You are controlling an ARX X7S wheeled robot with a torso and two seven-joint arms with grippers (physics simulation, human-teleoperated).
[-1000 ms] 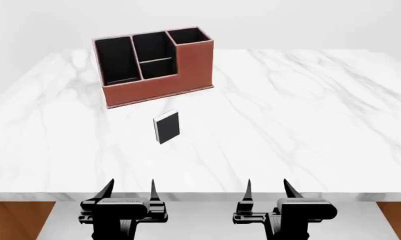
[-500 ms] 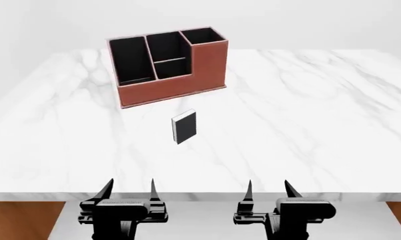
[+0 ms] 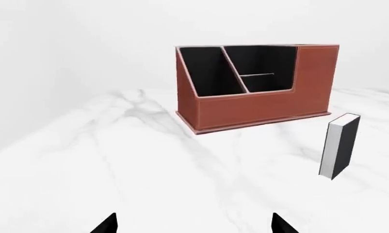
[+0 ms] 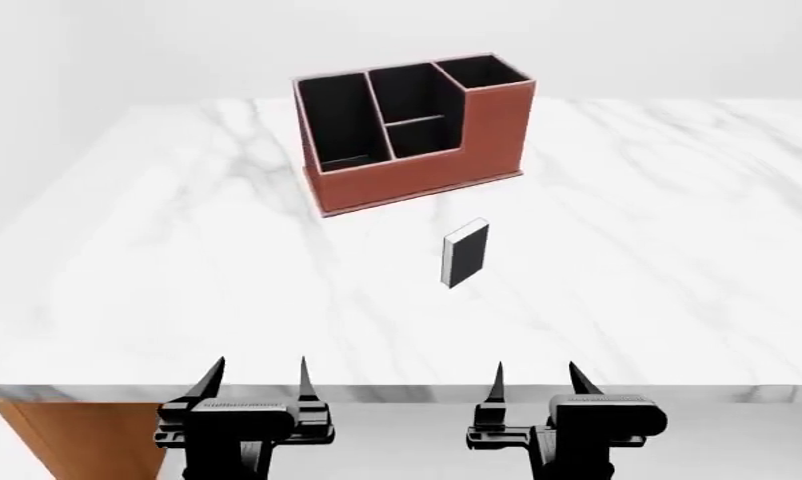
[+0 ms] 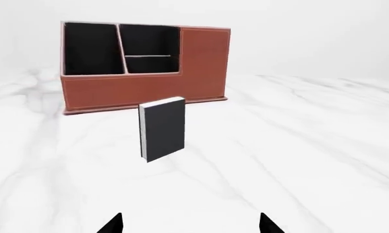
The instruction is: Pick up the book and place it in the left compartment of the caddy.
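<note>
A small, thin book (image 5: 162, 128) stands upright on the marble table (image 4: 668, 250) just before the caddy (image 4: 415, 170), probably light, stiff and easily tipped, best pinched across its covers; both grippers, left (image 4: 257, 378) and right (image 4: 535, 378), hang spread and empty.

Two black end effectors (image 4: 257, 385) (image 4: 535, 383) with thin pointed fingers, ribbed blocky bases.

A bare simulated desk setting, office-like, is showing here: a white marble table (image 4: 668, 220) is sitting against blank pale walls, and a reddish-brown caddy (image 4: 415, 170) is standing on the table's far part, its wooden side showing below the near edge
</note>
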